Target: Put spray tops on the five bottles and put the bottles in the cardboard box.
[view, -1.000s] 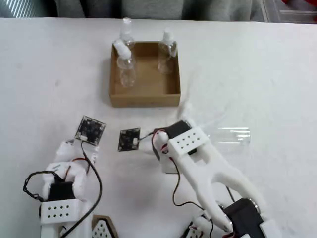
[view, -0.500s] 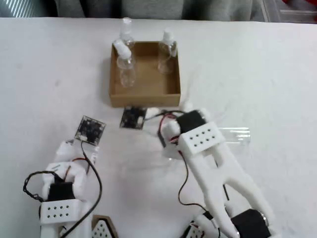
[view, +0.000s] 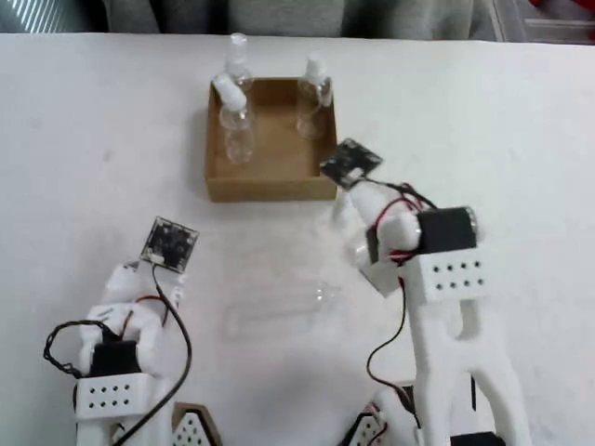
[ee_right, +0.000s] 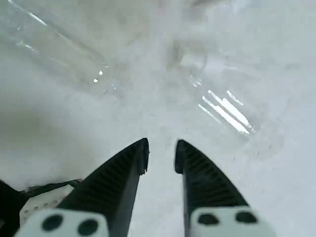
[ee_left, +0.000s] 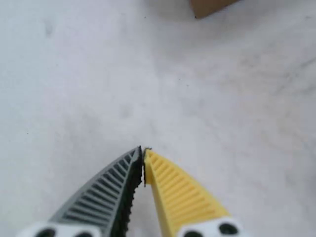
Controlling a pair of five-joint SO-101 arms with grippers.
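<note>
Left arm (view: 121, 344) sat at 7 o'clock on the white table (view: 93, 139). Left gripper (ee_left: 143, 152) had its grey and yellow jaws clenched tip to tip with nothing between them, over bare table. Cardboard box (view: 270, 190) sat at 12 o'clock, open side up. First topped bottle (view: 234, 125) stood upright inside it against the 9 o'clock wall, and second topped bottle (view: 314, 98) stood upright inside at the 1 o'clock corner. Third topped bottle (view: 238, 60) stood at the box's 11 o'clock corner; couldn't tell if it was inside or just behind the far wall. Lying bottle (view: 279, 305), clear and bare-necked, was on its side near table centre, at 6 o'clock from the box and well apart from it, between the two arms. Right arm (view: 446, 279) sat at 4 o'clock, its wrist end near the box's 5 o'clock corner. Right gripper (ee_right: 160, 148) had its black jaws released with a narrow gap, grasping nothing, over the table. Beyond the jaw tips two clear bottles lay on their sides, one clear bottle (ee_right: 59, 49) and another clear bottle (ee_right: 227, 103), neither touching the jaws. Couldn't tell which matched the one at table centre.
</note>
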